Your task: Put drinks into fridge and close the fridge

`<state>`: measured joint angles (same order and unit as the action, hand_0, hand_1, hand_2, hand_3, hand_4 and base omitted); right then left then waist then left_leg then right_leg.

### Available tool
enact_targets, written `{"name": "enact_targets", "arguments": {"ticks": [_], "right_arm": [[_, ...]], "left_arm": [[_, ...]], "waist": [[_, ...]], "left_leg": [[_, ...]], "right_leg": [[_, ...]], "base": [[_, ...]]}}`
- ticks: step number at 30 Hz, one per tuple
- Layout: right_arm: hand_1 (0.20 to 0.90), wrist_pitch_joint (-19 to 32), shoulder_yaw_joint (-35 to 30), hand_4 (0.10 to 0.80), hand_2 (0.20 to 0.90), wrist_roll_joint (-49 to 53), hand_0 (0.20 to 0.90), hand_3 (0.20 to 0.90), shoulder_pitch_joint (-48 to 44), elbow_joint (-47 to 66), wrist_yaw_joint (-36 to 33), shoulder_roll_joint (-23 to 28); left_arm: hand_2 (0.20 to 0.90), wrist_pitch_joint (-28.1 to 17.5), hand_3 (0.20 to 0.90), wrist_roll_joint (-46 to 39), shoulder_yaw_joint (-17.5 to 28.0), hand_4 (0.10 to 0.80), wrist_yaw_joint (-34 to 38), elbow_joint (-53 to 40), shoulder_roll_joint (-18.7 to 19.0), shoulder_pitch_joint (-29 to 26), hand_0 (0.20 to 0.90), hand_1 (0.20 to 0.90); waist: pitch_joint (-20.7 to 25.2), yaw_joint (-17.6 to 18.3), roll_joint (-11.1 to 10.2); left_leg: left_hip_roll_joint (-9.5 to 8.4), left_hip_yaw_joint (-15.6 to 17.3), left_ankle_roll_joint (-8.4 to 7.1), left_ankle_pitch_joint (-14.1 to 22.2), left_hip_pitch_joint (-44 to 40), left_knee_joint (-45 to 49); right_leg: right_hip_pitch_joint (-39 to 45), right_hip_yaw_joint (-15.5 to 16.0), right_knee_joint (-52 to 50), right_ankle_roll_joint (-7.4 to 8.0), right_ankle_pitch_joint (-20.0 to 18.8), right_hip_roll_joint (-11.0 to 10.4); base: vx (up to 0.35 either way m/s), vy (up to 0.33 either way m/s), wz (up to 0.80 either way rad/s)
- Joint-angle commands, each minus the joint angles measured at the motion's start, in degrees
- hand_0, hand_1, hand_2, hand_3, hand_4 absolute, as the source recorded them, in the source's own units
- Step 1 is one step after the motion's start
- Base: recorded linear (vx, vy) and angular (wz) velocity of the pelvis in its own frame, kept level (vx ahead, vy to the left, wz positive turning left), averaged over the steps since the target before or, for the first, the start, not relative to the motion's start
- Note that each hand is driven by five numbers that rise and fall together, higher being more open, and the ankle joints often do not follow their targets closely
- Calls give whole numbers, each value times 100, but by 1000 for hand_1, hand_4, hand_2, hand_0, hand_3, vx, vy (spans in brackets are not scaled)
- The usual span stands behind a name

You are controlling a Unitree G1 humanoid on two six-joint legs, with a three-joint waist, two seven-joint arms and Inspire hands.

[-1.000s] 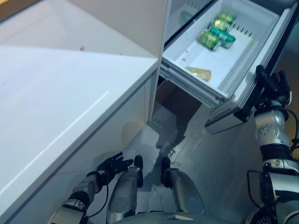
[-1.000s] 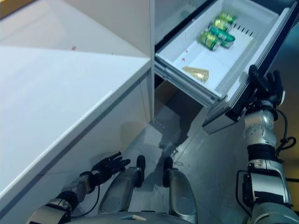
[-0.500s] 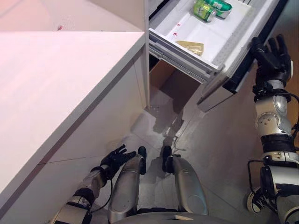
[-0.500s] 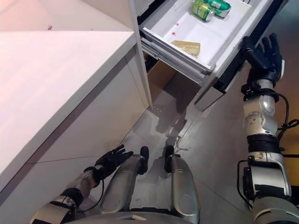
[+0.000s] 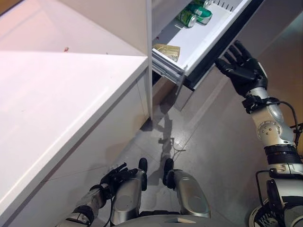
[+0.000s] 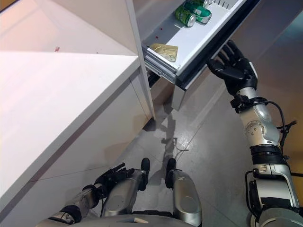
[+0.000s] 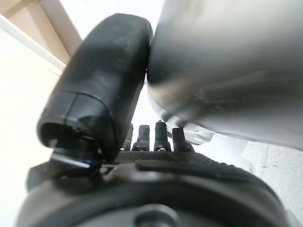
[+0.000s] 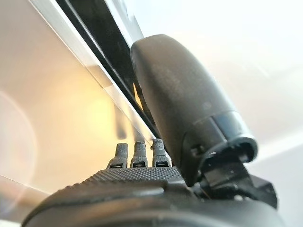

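Observation:
Green cans [image 5: 194, 13] lie at the back of the white fridge drawer [image 5: 201, 42], which stands partly pulled out from the fridge at the top of the eye views. A flat tan packet [image 5: 166, 50] lies near the drawer's front corner. My right hand [image 5: 240, 68] is open with straight fingers, its fingertips at the drawer's dark front panel [image 6: 215, 45]; its fingers [image 8: 137, 153] point towards that panel in the right wrist view. My left hand [image 5: 115, 176] hangs low beside my leg, fingers relaxed and empty, and it also shows in the left wrist view [image 7: 151, 137].
A long white counter [image 5: 57, 109] fills the left side, its end wall next to the fridge. Grey tiled floor [image 5: 213, 137] lies below the drawer and to the right.
The drawer has slid in towards the fridge, with my right hand following against its front. The camera has shifted, so the whole scene has moved in the eye views.

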<state>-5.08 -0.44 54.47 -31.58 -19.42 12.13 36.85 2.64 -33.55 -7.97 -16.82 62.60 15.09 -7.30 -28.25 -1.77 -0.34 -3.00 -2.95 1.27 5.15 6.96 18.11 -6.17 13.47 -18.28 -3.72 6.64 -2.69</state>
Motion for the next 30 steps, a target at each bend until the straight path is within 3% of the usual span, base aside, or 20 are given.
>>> {"name": "enact_targets", "arguments": {"ticks": [1, 7, 16, 19, 22, 26, 30], "right_arm": [[900, 132, 709, 800, 900, 325, 900, 900, -548, 1247, 1354, -517], [900, 311, 648, 800, 900, 129, 900, 900, -379, 1461, 1214, -525], [900, 1191, 194, 800, 900, -187, 900, 900, -31, 1781, 333, -616], [900, 1857, -74, 800, 900, -1412, 900, 900, 307, 1953, -470, -578], [900, 2123, -388, 800, 900, -2143, 900, 900, 760, 2079, -970, -379], [900, 2058, -833, 800, 900, -1878, 900, 900, 1752, 2038, -1035, -432], [900, 1664, -799, 800, 900, -1588, 900, 900, 2575, 1525, -839, -969]], "left_arm": [[900, 95, 900, 363, -331, 800, -264, -157, 263, 777, 900, 900], [900, 66, 900, 538, -286, 800, -307, -2, 223, 878, 900, 900], [900, 19, 900, 654, -235, 800, -258, 239, 96, 990, 900, 900], [900, -4, 900, 614, -164, 800, -218, 261, 10, 1012, 900, 900], [900, -28, 900, 535, -79, 800, -205, 240, -76, 1048, 900, 900], [900, -39, 900, 532, 48, 800, -177, 146, -191, 1131, 900, 900], [900, 16, 900, 457, 155, 800, -139, 51, -248, 1144, 900, 900]], "waist": [[1007, -485, -317], [1257, -440, -368], [1664, -232, -357], [1805, -94, -322], [1914, 44, -283], [2051, 215, -234], [2156, 372, -189]], "left_leg": [[-165, 179, 245, 164, -233, -345], [-165, 211, 236, 155, -526, -621], [-120, 375, 208, 138, -876, -994], [-96, 430, 189, 89, -984, -1179], [-60, 490, 165, 34, -1088, -1357], [-9, 565, 118, -73, -1195, -1603], [36, 670, 90, -152, -1268, -1778]], "right_leg": [[322, -504, 348, 539, -151, -143], [596, -515, 684, 574, -217, -121], [836, -604, 999, 574, -260, -33], [874, -671, 1057, 562, -248, 5], [898, -717, 1098, 559, -246, 37], [924, -763, 1182, 570, -271, 91], [945, -798, 1264, 585, -291, 126]], "base": [[108, 14, 11], [84, 11, 18], [30, 0, 1], [-17, -6, -5], [-22, -17, -6], [-46, -33, -14], [-56, -22, -8]]}}
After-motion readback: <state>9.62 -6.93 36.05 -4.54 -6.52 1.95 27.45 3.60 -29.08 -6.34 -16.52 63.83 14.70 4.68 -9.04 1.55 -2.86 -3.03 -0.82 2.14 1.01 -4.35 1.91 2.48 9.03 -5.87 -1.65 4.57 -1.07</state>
